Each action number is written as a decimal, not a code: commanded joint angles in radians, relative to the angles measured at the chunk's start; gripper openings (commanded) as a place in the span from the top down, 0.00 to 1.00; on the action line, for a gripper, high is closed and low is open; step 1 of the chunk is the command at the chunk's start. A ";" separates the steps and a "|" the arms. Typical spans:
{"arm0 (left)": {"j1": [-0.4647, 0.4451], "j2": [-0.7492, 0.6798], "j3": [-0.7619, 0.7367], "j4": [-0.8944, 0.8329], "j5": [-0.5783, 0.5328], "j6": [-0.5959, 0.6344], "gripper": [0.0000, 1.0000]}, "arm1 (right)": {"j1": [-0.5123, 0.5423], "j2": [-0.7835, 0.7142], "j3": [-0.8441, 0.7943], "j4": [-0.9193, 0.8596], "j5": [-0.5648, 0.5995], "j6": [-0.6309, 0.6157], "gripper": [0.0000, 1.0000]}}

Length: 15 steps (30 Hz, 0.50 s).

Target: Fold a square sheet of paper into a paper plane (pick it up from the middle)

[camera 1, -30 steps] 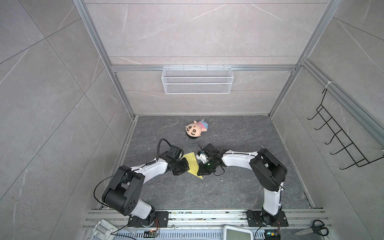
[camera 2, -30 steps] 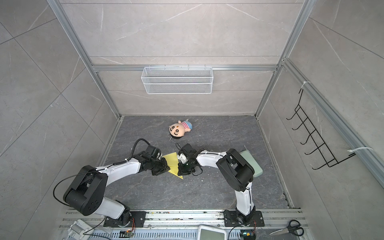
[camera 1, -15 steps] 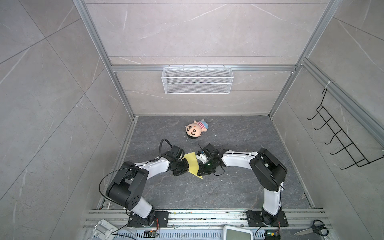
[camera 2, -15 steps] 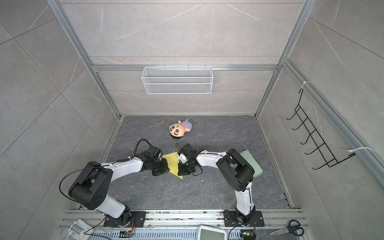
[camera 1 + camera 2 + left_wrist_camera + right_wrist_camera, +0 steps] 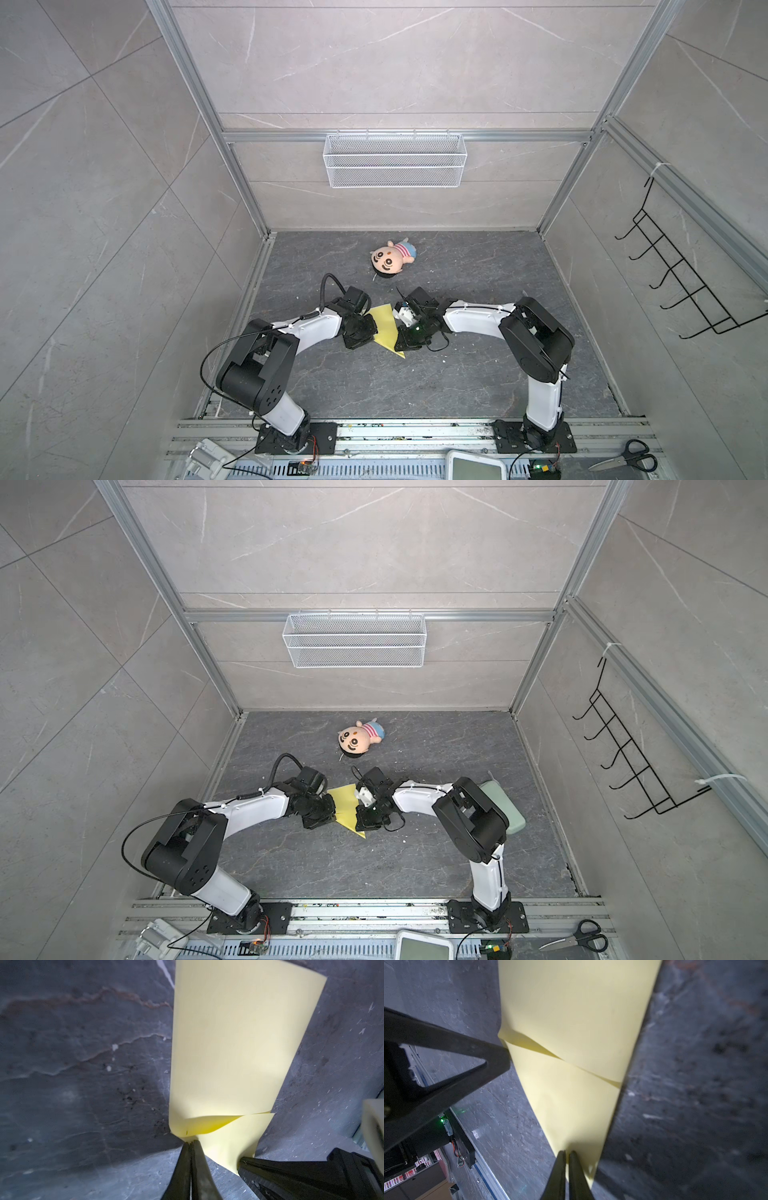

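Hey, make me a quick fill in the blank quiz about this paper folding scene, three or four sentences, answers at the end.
1. The paper being folded is ___ in colour.
2. The left claw is ___, not open, on the paper's edge.
3. The wire basket hangs on the back ___.
4. The scissors lie nearest the ___ arm's base.
Missing words: yellow; shut; wall; right.

The left gripper (image 5: 190, 1142) is closing the last bit onto the edge of the folded yellow paper sheet (image 5: 228, 1043), while the left arm's elbow (image 5: 257, 365) is swinging inward over the worktop (image 5: 374, 386)
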 commanded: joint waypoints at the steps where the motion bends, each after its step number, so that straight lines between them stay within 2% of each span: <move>1: 0.000 -0.060 0.046 -0.041 -0.007 0.052 0.91 | 0.004 0.049 -0.011 -0.059 0.098 0.002 0.89; 6: -0.017 -0.068 0.043 0.042 0.074 0.046 0.90 | 0.003 0.051 -0.012 -0.058 0.099 0.003 0.89; 15: -0.018 0.016 0.051 0.018 0.055 0.043 0.91 | 0.003 0.051 -0.015 -0.059 0.104 0.005 0.89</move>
